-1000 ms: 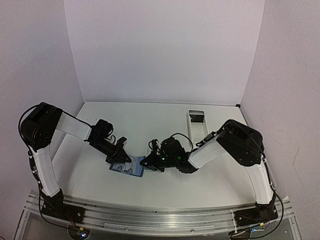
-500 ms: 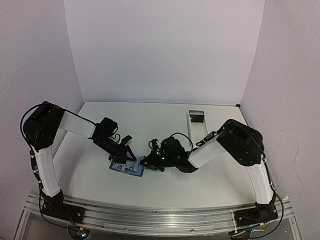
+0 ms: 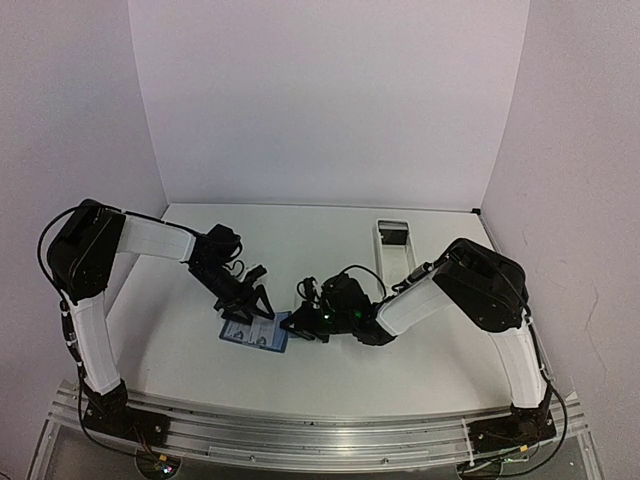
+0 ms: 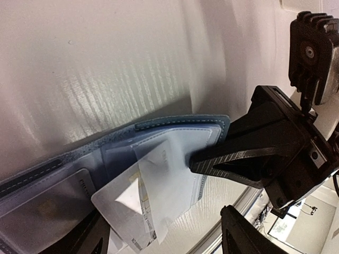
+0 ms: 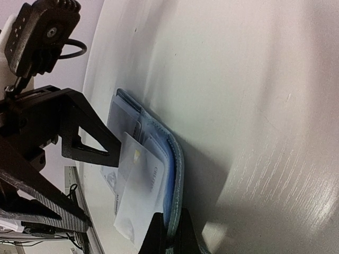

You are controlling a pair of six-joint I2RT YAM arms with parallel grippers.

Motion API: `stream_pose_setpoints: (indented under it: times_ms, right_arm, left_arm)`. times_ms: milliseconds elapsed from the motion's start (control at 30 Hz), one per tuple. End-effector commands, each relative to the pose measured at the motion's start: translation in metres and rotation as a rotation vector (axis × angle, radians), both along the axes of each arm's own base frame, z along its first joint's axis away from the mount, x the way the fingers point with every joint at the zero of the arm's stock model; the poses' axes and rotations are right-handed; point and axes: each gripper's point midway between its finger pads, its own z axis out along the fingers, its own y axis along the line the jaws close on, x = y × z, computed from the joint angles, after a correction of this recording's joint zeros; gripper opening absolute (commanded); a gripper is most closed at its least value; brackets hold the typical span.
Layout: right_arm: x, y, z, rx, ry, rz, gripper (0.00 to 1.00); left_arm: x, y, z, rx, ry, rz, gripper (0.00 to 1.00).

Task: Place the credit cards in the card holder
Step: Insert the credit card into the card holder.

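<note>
The card holder [image 3: 255,334], a blue wallet, lies open on the table between the two arms. A white credit card [image 4: 114,203] with a chip sits partly tucked under a translucent pocket of the card holder [image 4: 175,124] and sticks out at an angle. My left gripper [image 3: 250,302] hangs open over the wallet's far side. In its wrist view the left gripper [image 4: 164,244] straddles the card without touching it. My right gripper [image 3: 296,326] is shut on the wallet's right edge. The right wrist view shows the right gripper [image 5: 170,212] pinching the card holder [image 5: 175,159] beside the credit card [image 5: 137,180].
A long white tray [image 3: 393,240] stands at the back right with a dark item at its far end. White walls close in the table on three sides. The arms' metal rail [image 3: 300,440] runs along the near edge.
My left gripper has opened, let go of the card and drawn slightly up and to the right. The card stays in the wallet. The right gripper has not moved.
</note>
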Motion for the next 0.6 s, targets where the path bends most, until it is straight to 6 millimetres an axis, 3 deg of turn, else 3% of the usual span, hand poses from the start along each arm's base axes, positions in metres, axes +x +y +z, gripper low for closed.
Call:
stream_pose_setpoints:
  times_ms: [0,133,367,567]
  right_arm:
    - [0.004,-0.003,0.009,-0.008,-0.024,0.0,0.0]
    - [0.003,-0.002,0.009,-0.008,-0.029,0.003,0.0]
    - [0.006,-0.001,0.011,-0.004,-0.036,0.002,0.0]
    - [0.006,0.002,0.011,0.0,-0.039,0.008,0.0]
  left_arm:
    - [0.008,0.017,0.005,0.119,-0.047,0.001,0.75]
    - [0.003,0.01,0.008,0.074,-0.029,-0.011,0.81]
    - [-0.002,0.002,-0.008,0.039,0.002,-0.007,0.82]
    - [-0.009,-0.015,-0.008,-0.003,0.014,-0.033,0.83]
